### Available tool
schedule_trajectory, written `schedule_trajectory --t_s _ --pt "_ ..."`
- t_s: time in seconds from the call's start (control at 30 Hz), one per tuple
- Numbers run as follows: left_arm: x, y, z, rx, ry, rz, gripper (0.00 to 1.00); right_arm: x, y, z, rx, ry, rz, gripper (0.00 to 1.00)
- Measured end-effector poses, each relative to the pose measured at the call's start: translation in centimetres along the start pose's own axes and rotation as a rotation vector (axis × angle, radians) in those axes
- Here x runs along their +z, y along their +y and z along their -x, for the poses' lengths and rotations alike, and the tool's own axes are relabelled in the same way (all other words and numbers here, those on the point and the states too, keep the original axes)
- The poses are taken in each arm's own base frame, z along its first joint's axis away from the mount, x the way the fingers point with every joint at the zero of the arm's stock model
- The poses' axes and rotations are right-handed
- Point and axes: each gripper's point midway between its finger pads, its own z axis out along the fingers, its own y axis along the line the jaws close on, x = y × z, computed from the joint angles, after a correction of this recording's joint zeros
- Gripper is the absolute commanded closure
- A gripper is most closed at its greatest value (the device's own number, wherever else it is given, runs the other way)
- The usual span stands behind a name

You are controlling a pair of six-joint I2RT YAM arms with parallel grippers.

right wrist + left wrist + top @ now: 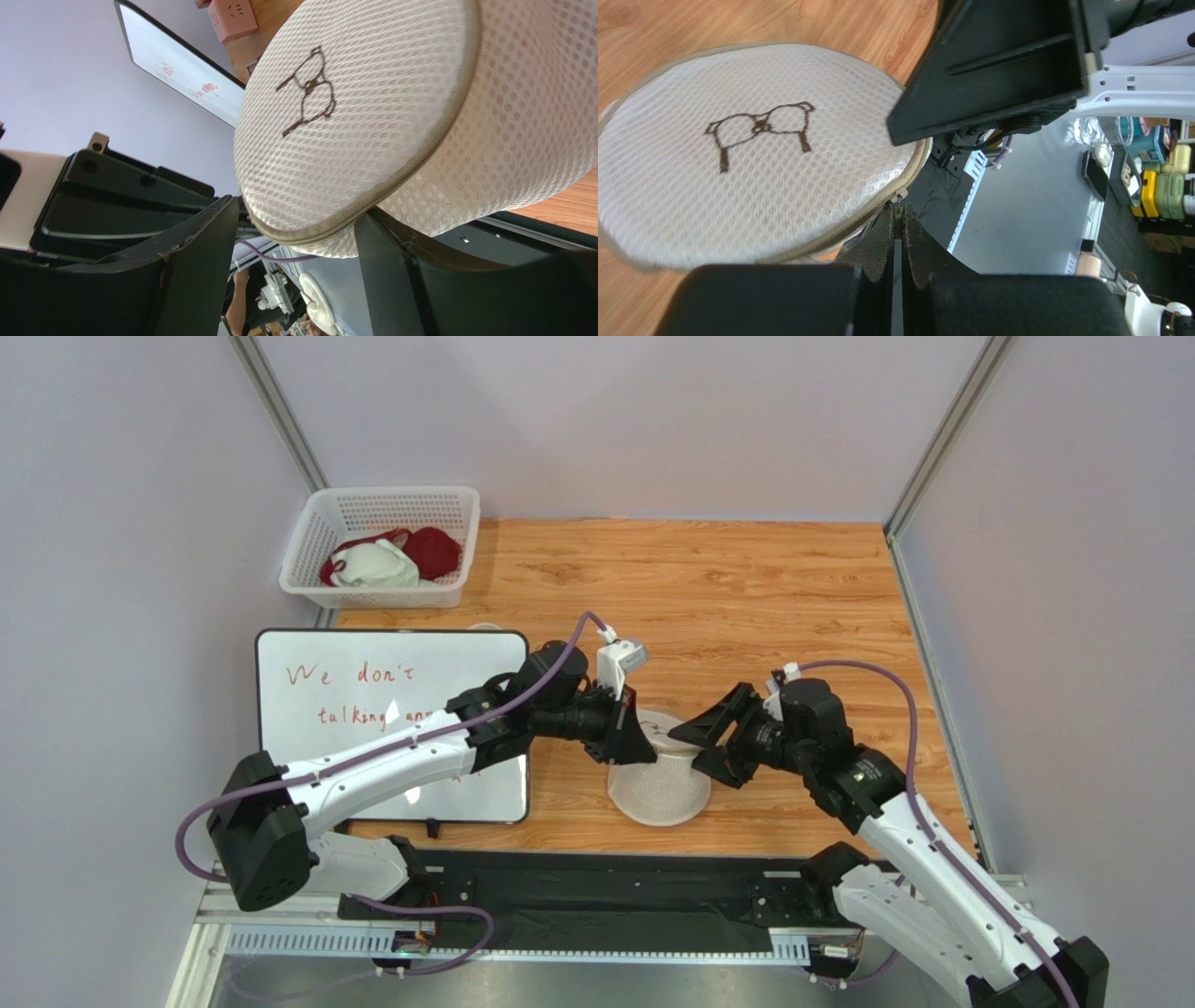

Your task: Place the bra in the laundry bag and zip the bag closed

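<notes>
Two robot arms met over the laundry bag [659, 787] on the wooden table [786, 602]. The bag sat just below the middle of the overhead frame, right of a whiteboard [379, 686] and well apart from the lattice basket [379, 507] at upper left, which held a dark red garment [435, 549] and a white garment [376, 567]. The bra appeared in no view, neither on the bare wood nor in the basket, so it was most likely already inside the mesh, though the weave hid it. The zipper [910, 175] looked shut along every stretch of rim on show, leaving at most a last short run near the left gripper [641, 746], and the job seemed close to finished. That gripper's fingers [878, 241] were pressed tight together at the zipper's end, at lower centre of its own camera's frame; whether a pull tab lay between them could not be told. The right gripper [701, 746] stood wide apart, straddling the bag's edge, its fingers [196, 259] close against the mesh without clearly clamping it. The wrist cameras most clearly showed the zipper's line and the small bra drawing [759, 133]; only the overhead view showed the basket and both arms at once.
</notes>
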Motion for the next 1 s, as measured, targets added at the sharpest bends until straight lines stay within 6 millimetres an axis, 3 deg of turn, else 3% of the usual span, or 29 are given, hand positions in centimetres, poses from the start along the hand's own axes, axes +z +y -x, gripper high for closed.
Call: schedule_trajectory --t_s 0.03,0.07,0.23,0.4,0.6,1.0 --pt "0.0 -0.1 0.0 0.003 0.001 -0.005 1.0 0.2 -0.1 0.1 0.006 -0.002 -0.005 0.5" --pt "0.1 -0.3 -0.1 0.005 0.004 -0.01 1.0 0.4 -0.2 0.2 0.016 -0.003 -0.012 0.65" --pt "0.1 -0.7 -0.5 0.01 0.016 -0.02 1.0 1.2 -0.6 0.9 0.028 -0.027 -0.035 0.99" --pt "-0.1 -0.1 -0.7 0.004 -0.002 0.019 1.0 1.1 -0.6 2.4 0.038 -0.053 -0.022 1.0" --pt "-1.7 2.8 -2.1 -0.03 -0.027 0.15 1.0 1.1 -2.1 4.8 0.047 -0.044 -0.042 1.0" --pt "-2.9 4.0 -2.2 -0.004 -0.048 0.225 1.0 1.8 -2.0 3.8 -0.008 0.128 0.009 1.0"
